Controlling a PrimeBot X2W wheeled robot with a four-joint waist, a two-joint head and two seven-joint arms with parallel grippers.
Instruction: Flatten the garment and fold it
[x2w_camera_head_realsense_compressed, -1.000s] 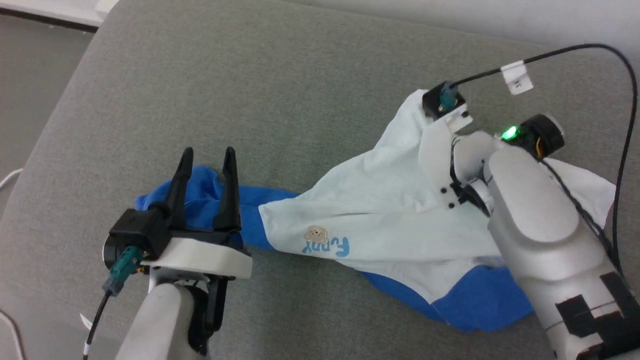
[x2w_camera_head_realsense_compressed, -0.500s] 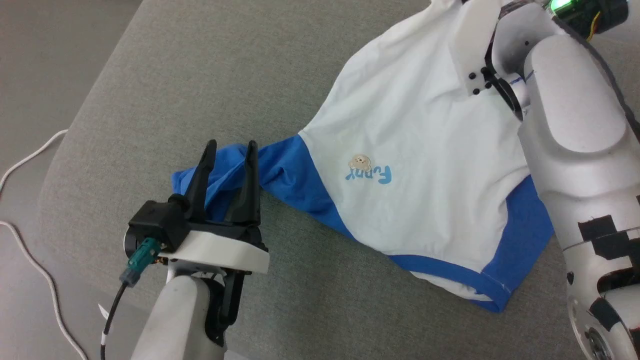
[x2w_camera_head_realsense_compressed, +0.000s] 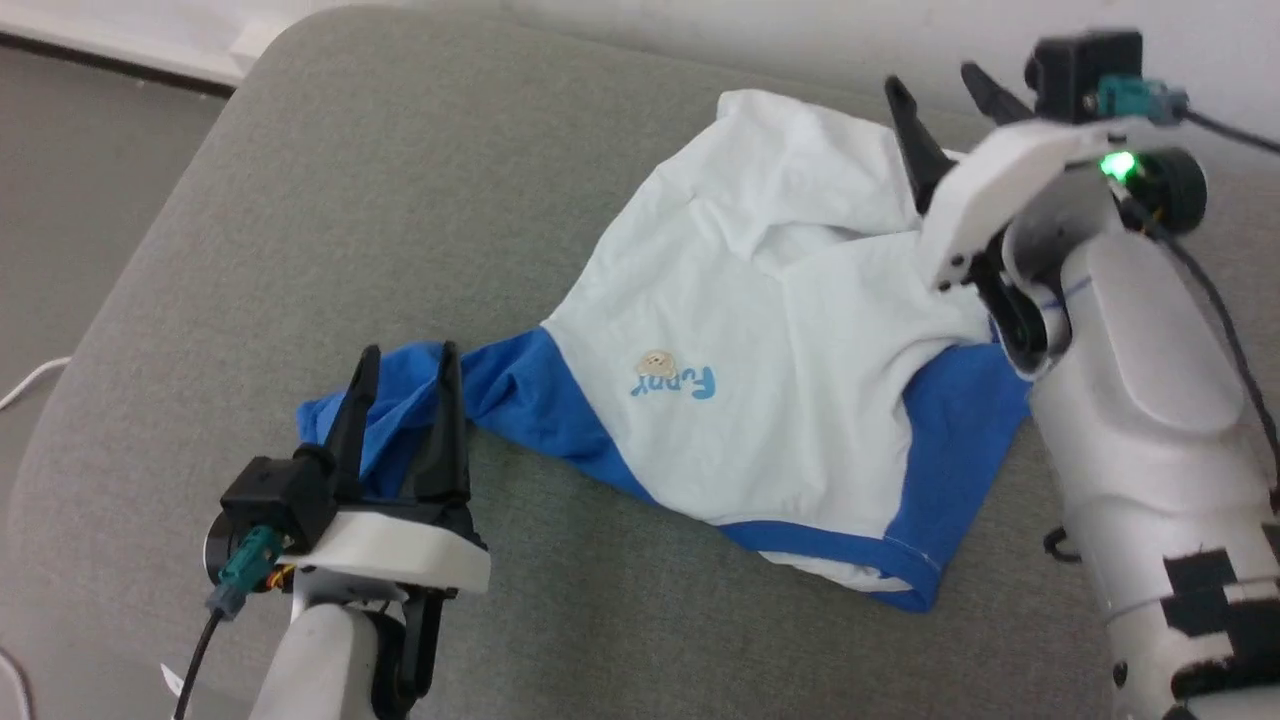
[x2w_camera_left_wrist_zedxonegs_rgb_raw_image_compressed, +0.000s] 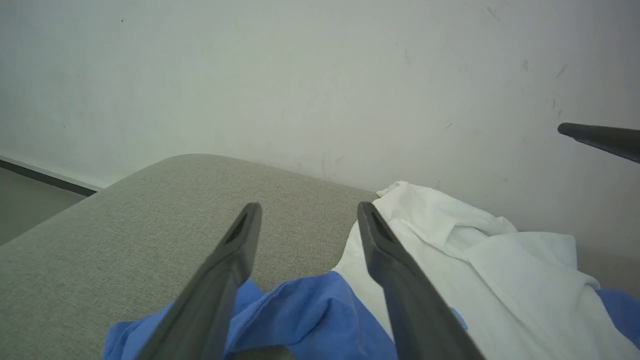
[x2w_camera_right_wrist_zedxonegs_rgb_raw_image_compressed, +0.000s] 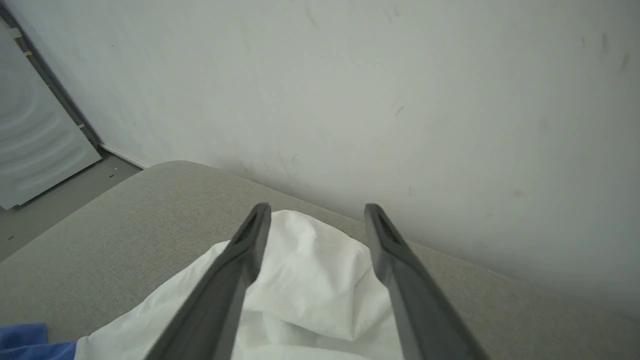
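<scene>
**Status**

Locate the garment on the grey cushion: crumpled, white body in the middle, chest print face up, far white portion heaped close to the wall. Note one blue sleeve bunched toward the left. Note the second sleeve tucked along the right side, beside the pale right forearm. Note the blue neck trim at the near edge.

- Left claw: fingers apart, empty, poised over the outer end of the bunched sleeve.
- Right claw: fingers apart, empty, raised above the white heap, clear of the cloth.

Step in hand, as judged: flattening. Folding not begun.

**Procedure**

1. Lower the right claw onto the far edge of the white heap. Pinch one layer near a corner, not the whole mound.
2. Close the left claw on the outer end of the left sleeve, low and near the cushion.
3. Draw both grips apart, low over the cushion, with even tension. Stop at any skewing of the chest print.
4. Release, then pull the second sleeve out from beside the body and lay it straight.

**Caution**

- Keep the right claw off the wall, close behind the heap.
- Avoid gripping doubled layers: likely to drag a fresh crease across the body.
</scene>
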